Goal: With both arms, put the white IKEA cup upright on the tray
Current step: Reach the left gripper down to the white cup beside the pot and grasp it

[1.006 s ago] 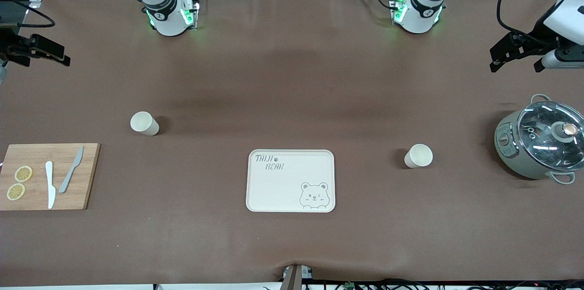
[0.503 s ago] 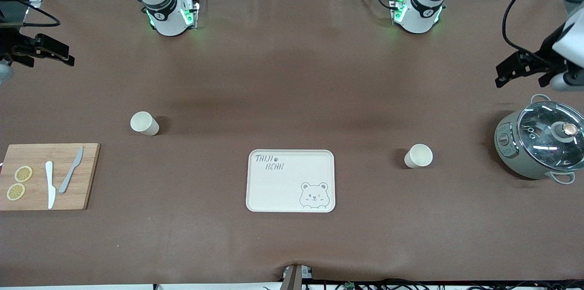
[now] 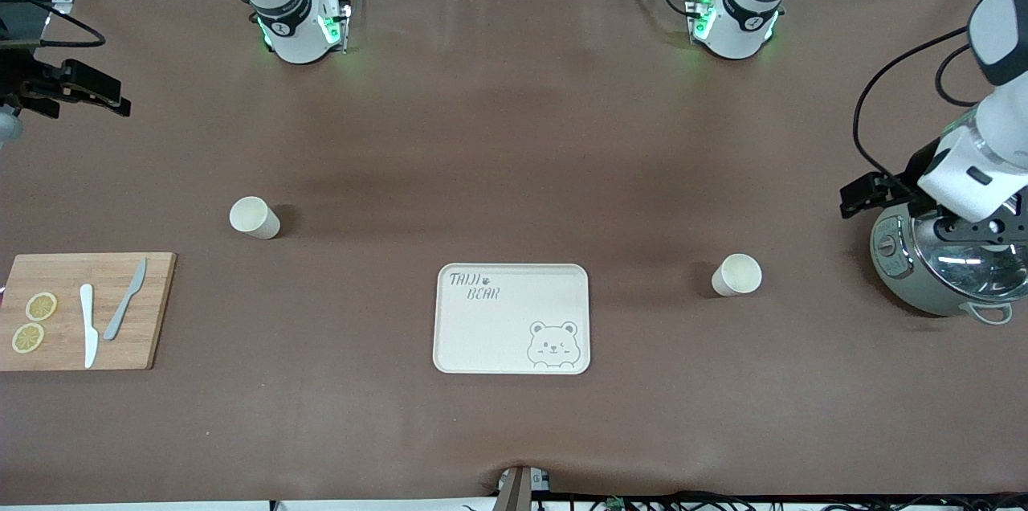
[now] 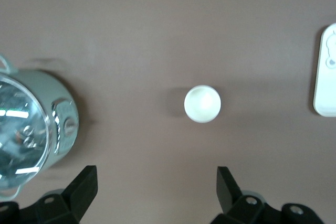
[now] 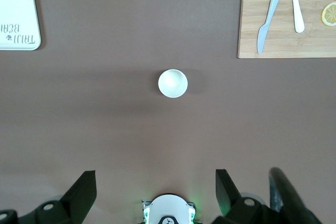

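Note:
Two white cups stand upright on the brown table. One cup (image 3: 736, 275) is beside the cream tray (image 3: 511, 318) toward the left arm's end; it shows in the left wrist view (image 4: 202, 104). The other cup (image 3: 254, 217) stands toward the right arm's end and shows in the right wrist view (image 5: 172, 83). My left gripper (image 3: 883, 204) is open and empty, up in the air by the pot (image 3: 948, 262); in its wrist view (image 4: 156, 182) the cup lies ahead of the jaws. My right gripper (image 3: 68, 89) is open and empty at the right arm's table end (image 5: 156, 182).
A grey-green pot with a glass lid (image 4: 26, 124) stands at the left arm's end. A wooden cutting board (image 3: 88, 310) with two knives and lemon slices lies at the right arm's end (image 5: 289, 19). The tray's edge shows in both wrist views (image 4: 326, 77) (image 5: 18, 14).
My left arm has swung down from the table's edge to over the pot, closer to the cup. My right gripper has barely moved. Cups and tray stay put.

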### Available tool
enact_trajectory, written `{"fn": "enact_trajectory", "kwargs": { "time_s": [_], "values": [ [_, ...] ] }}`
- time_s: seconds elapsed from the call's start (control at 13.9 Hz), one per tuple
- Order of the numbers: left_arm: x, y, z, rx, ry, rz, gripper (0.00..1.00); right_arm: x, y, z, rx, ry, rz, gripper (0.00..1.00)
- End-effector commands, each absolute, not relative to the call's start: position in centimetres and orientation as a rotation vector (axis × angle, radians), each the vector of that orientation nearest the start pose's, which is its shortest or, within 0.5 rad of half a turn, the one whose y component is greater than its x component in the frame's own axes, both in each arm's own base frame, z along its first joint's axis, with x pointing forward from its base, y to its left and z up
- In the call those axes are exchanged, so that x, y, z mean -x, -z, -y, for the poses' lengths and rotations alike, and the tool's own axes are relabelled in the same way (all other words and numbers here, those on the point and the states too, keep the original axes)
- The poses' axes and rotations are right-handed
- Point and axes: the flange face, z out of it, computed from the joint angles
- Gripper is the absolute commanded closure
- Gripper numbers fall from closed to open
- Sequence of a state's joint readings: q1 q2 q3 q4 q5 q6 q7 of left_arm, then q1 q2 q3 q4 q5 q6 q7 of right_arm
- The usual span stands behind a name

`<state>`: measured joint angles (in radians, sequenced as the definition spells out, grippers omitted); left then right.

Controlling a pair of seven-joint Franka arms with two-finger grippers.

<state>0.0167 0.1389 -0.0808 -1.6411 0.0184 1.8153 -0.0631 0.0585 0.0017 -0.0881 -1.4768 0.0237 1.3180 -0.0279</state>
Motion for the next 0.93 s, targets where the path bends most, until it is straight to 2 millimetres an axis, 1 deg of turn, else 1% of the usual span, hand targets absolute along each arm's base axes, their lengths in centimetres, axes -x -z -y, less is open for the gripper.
{"fn": "enact_trajectory", "kwargs": {
  "time_s": [0.0, 0.07, 0.22, 0.36, 0.43, 0.65, 0.79, 0.86],
  "values": [
    [-60.8, -50.6, 3.7, 3.131, 0.105, 0.006, 0.00, -52.3, -65.2, 1.8, 3.102, -0.232, -0.026, 0.00],
    [-61.1, -49.2, 3.7, 3.132, 0.108, 0.021, 0.00, -52.4, -65.2, 1.7, 3.102, -0.230, -0.021, 0.00],
    [-61.9, -45.7, 4.1, 3.137, 0.120, 0.142, 0.00, -52.3, -65.2, 1.9, 3.101, -0.232, -0.028, 0.00],
    [-62.5, -42.5, 5.4, 3.141, 0.128, 0.250, 0.00, -52.3, -65.1, 2.7, 3.100, -0.237, -0.052, 0.00],
    [-62.4, -40.9, 6.5, 3.144, 0.147, 0.281, 0.00, -52.4, -65.1, 2.8, 3.098, -0.234, -0.056, 0.00],
    [-62.4, -36.1, 8.0, 3.151, 0.172, 0.356, 0.00, -52.3, -65.1, 2.4, 3.094, -0.238, -0.043, 0.00],
    [-62.2, -32.8, 8.4, 3.157, 0.180, 0.352, 0.00, -52.4, -65.1, 2.3, 3.093, -0.238, -0.047, 0.00],
    [-61.9, -31.3, 8.4, 3.158, 0.168, 0.352, 0.07, -52.4, -65.1, 2.5, 3.093, -0.236, -0.052, 0.00]
  ]
}}
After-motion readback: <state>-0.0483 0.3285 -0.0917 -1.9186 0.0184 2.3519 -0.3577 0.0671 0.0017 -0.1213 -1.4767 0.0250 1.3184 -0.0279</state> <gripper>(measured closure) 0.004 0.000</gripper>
